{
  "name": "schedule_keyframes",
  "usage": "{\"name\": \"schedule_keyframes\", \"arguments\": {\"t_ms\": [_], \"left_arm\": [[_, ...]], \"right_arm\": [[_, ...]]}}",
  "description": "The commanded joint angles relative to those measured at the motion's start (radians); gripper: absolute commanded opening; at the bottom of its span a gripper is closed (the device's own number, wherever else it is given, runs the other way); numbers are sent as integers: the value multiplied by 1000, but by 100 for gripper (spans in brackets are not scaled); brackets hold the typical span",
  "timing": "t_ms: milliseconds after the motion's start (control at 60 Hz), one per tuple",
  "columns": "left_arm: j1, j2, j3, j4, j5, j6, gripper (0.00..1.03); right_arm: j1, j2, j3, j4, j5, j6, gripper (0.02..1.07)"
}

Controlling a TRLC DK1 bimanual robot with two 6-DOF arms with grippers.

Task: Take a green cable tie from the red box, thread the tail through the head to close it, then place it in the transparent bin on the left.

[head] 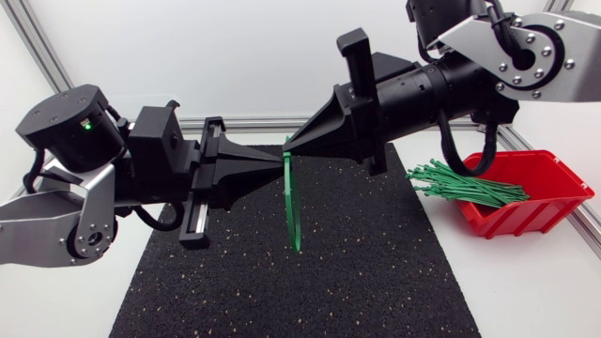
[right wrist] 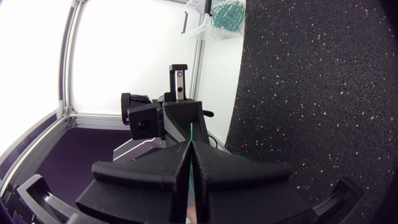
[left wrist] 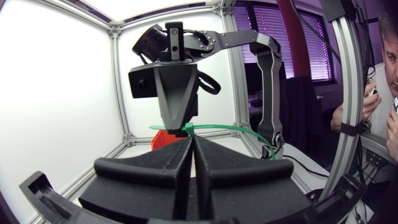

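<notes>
Green cable tie (head: 293, 202) hangs over the middle of the black mat (head: 376, 272). My left gripper (head: 280, 176) and right gripper (head: 291, 146) both are closed tightly on its upper part.

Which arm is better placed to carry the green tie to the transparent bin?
Probably the left. The left gripper and the right gripper are both shut on the green cable tie, but the left arm enters on the side of the transparent bin; the right must reach across the mat.
</notes>
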Motion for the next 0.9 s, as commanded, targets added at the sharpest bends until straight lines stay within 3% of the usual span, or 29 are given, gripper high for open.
{"name": "schedule_keyframes", "arguments": {"t_ms": [0,267,367,433,533,600,650,750,800,883], "left_arm": [[-42,-81,-39,2,42,23,3],[-21,-55,10,-76,41,23,3],[12,-15,64,-167,41,21,3],[41,6,113,-257,39,20,3],[99,9,185,-395,6,21,3],[148,8,233,-498,-2,38,3],[162,5,262,-572,-77,61,3],[162,3,348,-841,-255,237,3],[164,14,380,-906,-310,271,3],[188,38,440,-993,-389,287,3]], "right_arm": [[-18,36,1,22,42,-16,8],[17,7,-23,20,47,-16,10],[23,-13,-9,-3,71,-35,36],[23,-17,-2,-13,139,-52,46],[34,-2,8,-53,232,-109,73],[45,4,1,-56,318,-129,76],[49,10,0,-56,364,-140,77],[59,35,4,-67,459,-178,86],[59,52,14,-85,502,-209,92],[54,66,20,-92,587,-232,93]]}}
